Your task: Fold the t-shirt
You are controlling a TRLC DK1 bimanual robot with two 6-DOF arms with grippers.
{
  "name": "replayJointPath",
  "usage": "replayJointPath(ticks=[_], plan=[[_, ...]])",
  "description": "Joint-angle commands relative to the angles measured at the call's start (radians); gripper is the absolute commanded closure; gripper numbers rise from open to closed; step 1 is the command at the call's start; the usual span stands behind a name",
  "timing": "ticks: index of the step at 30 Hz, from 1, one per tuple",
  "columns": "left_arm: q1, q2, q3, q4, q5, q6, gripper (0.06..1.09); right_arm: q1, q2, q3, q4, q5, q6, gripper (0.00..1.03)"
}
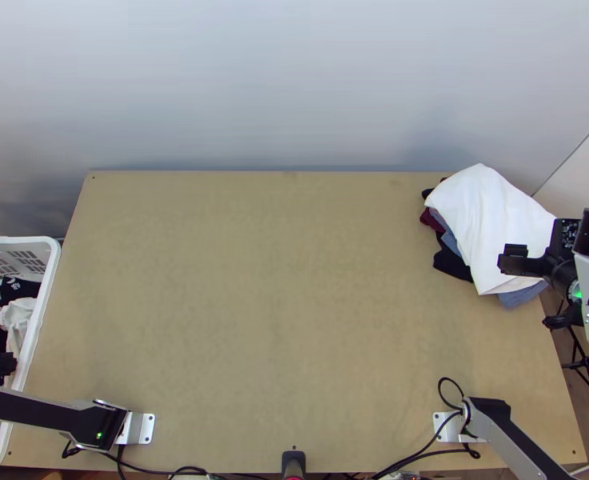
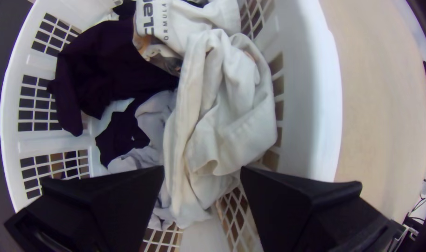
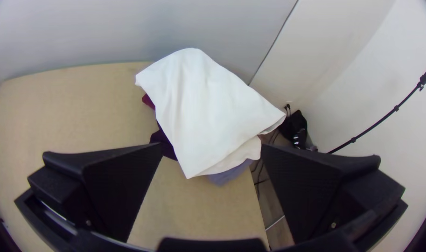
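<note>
In the top view we see a white cloth [image 1: 490,224], folded with its layers stacked, on a pile of dark, maroon and blue garments [image 1: 453,264] at the far right corner of the bench [image 1: 278,304]. Its long axis runs diagonally, from far left to near right. The right gripper [image 1: 510,260] hangs over its near part; the left gripper [image 1: 5,365] is at the white basket [image 1: 45,308] beside the bench's left side.

In the left wrist view we find the left gripper's jaws wide apart, gripping nothing, over a crumpled pale garment [image 2: 226,112] in the basket. Its long axis runs roughly along the basket wall nearest the bench, one end pointing toward the gap between the jaws. We cannot tell which garment is the t-shirt.

In the right wrist view we see the right gripper's jaws spread and holding nothing. One corner of the white cloth points toward their gap; another juts past the bench's side edge.
</note>
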Motion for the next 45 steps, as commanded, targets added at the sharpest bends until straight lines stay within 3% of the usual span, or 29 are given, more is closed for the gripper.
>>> replayJointPath(ticks=[1, 7, 10, 16, 20, 26, 35, 40, 45], plan=[[0.010, 0.027, 0.000, 0.069, 0.007, 0.003, 0.29, -0.002, 0.001, 0.000, -0.002, 0.001, 0.001, 0.05], [0.011, 0.079, -0.026, 0.144, 0.012, -0.001, 0.36, -0.003, 0.001, 0.010, -0.002, 0.001, 0.001, 0.05], [0.010, 0.084, -0.049, 0.151, 0.015, -0.006, 0.46, -0.006, 0.001, 0.010, -0.003, 0.001, 0.001, 0.05], [0.001, 0.047, -0.118, 0.180, 0.028, -0.018, 0.49, -0.012, 0.001, 0.007, -0.002, 0.001, 0.004, 0.05], [0.001, 0.035, -0.129, 0.206, 0.070, -0.038, 0.76, -0.016, 0.001, 0.003, -0.002, 0.001, 0.004, 0.05], [0.001, 0.058, -0.141, 0.302, 0.074, -0.064, 1.04, -0.020, -0.013, -0.025, -0.002, 0.001, 0.003, 0.05], [0.001, 0.069, -0.055, 0.298, 0.084, -0.122, 1.04, -0.022, -0.019, -0.033, -0.002, 0.001, 0.003, 0.05], [0.002, 0.052, 0.150, 0.063, 0.160, -0.216, 1.04, -0.023, -0.014, -0.030, -0.002, -0.001, 0.006, 0.05], [0.004, -0.017, 0.235, -0.184, 0.265, -0.202, 1.04, -0.029, -0.019, -0.033, -0.003, -0.001, 0.006, 0.05]])
